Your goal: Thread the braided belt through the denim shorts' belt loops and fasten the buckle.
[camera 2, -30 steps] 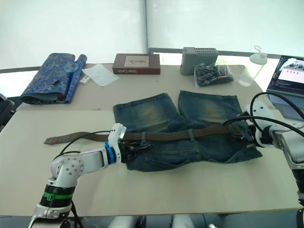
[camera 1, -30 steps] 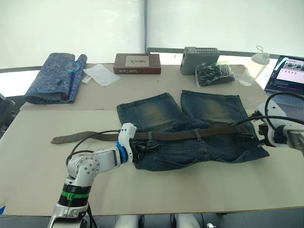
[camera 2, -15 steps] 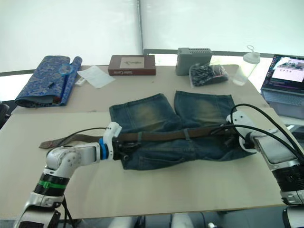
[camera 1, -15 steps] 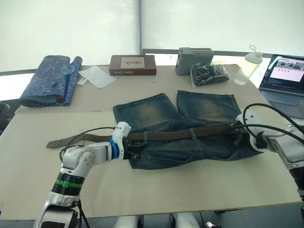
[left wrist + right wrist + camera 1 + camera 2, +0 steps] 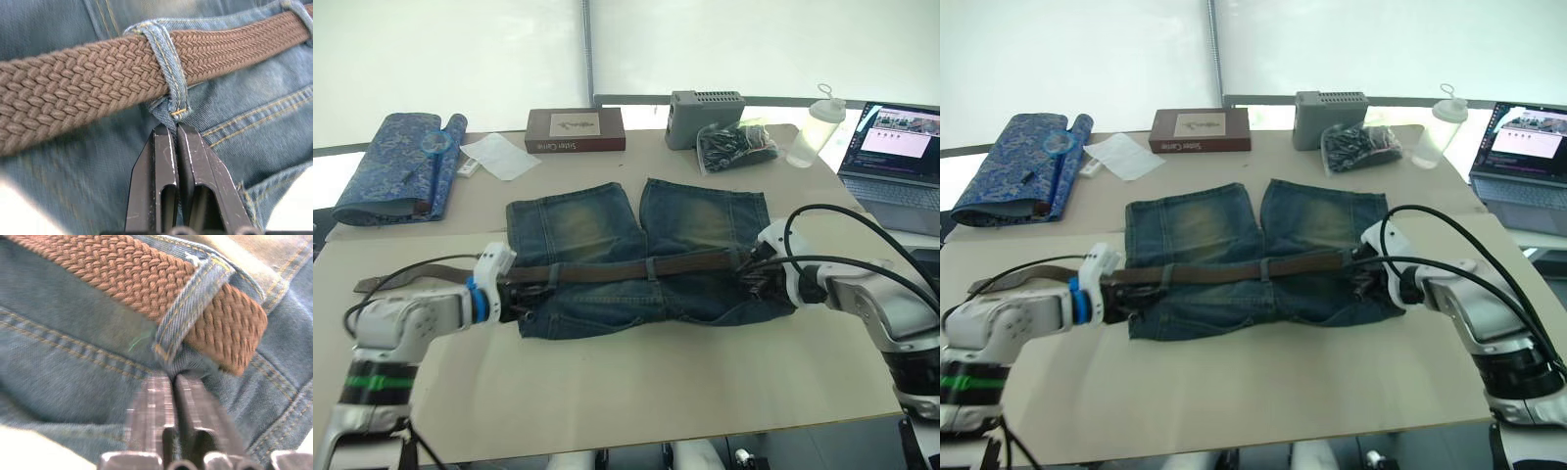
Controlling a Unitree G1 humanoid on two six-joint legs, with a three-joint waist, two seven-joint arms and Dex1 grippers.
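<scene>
The table [image 5: 636, 392] carries the denim shorts [image 5: 636, 255], laid flat near its middle with the legs pointing away from the robot. The braided belt [image 5: 607, 269] runs across the shorts' waistband, under the belt loops [image 5: 168, 73], with its tail trailing off the shorts' left side onto the table. The left gripper [image 5: 175, 134] sits at the shorts' left edge, fingers pressed together pinching denim just below a loop. The right gripper [image 5: 172, 382] does likewise at the shorts' right edge.
</scene>
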